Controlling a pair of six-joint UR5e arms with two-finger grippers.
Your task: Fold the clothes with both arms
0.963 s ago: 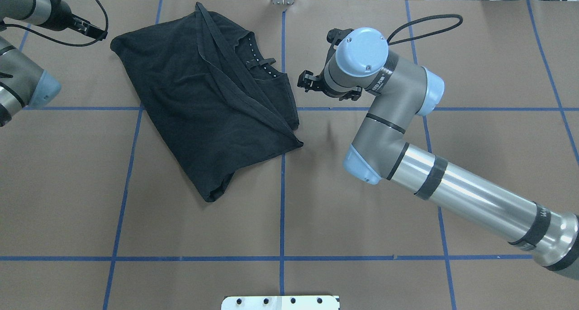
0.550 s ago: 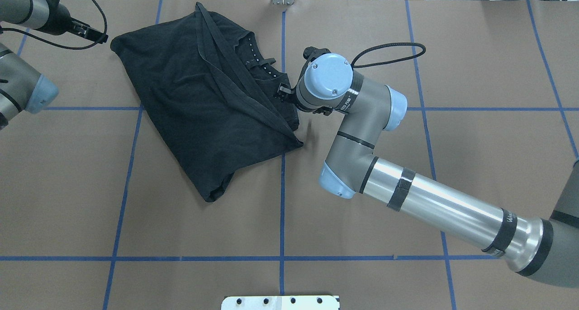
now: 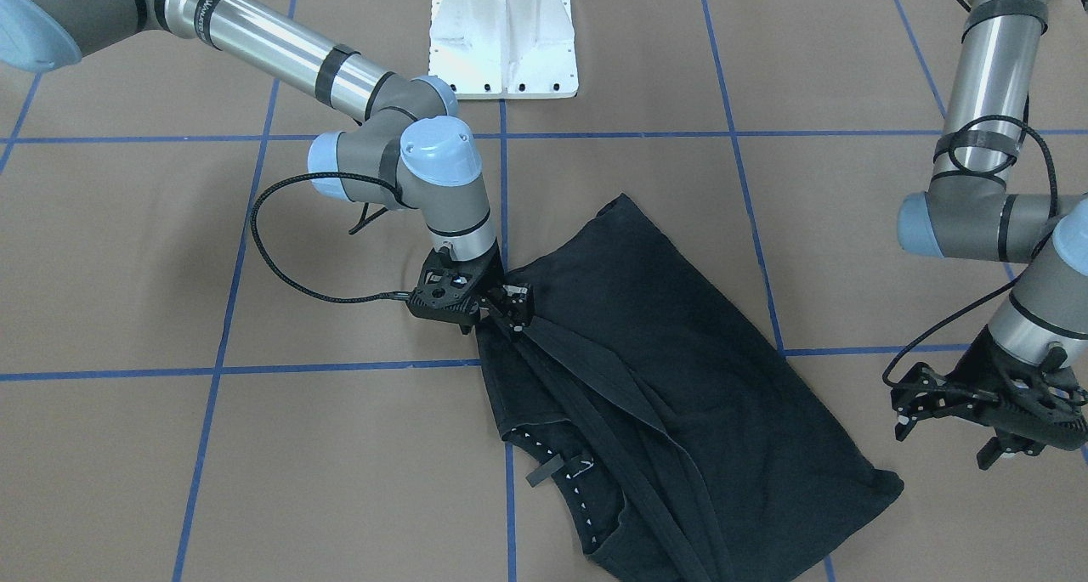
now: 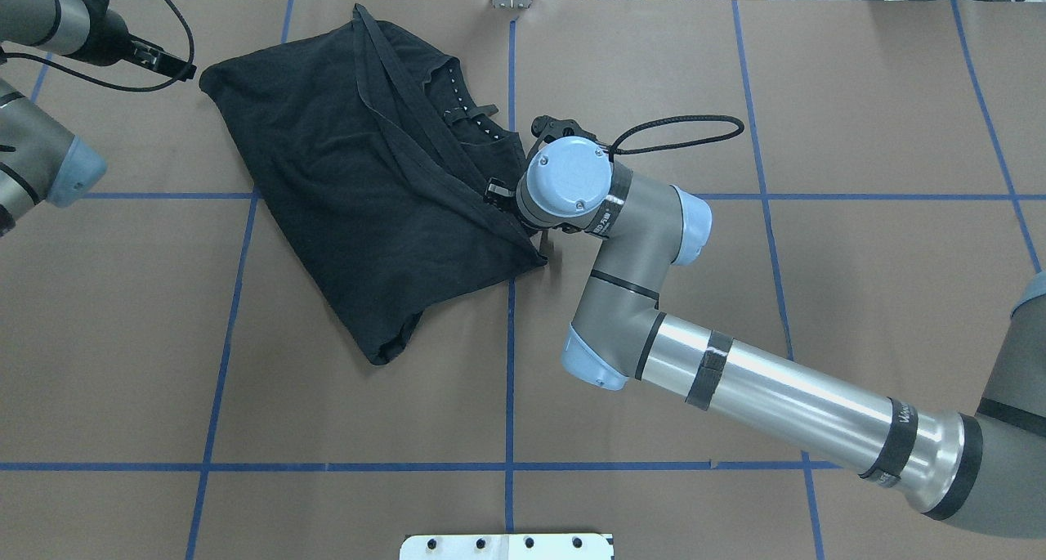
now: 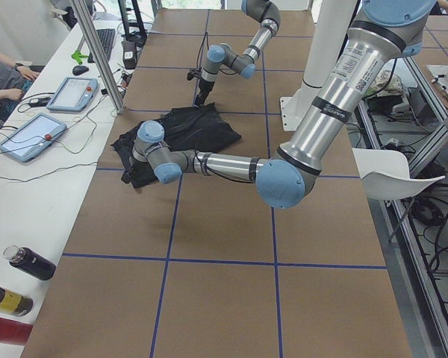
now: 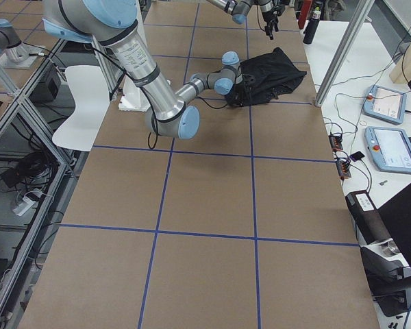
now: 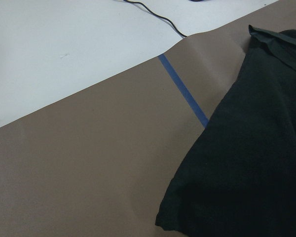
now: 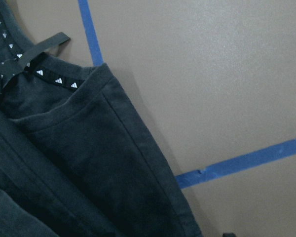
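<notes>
Right fingers (image 3: 515, 300) at black T-shirt (image 3: 680, 370) edge on the desk (image 3: 255, 446), can't tell if gripping; left fingers (image 3: 914, 391) spread apart, empty, hovering near its corner.

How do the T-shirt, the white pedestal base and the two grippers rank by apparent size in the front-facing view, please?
Largest: T-shirt
Next: white pedestal base and left gripper, about alike; the gripper sits nearer the camera, so these two stay unranked
Smallest: right gripper
</notes>
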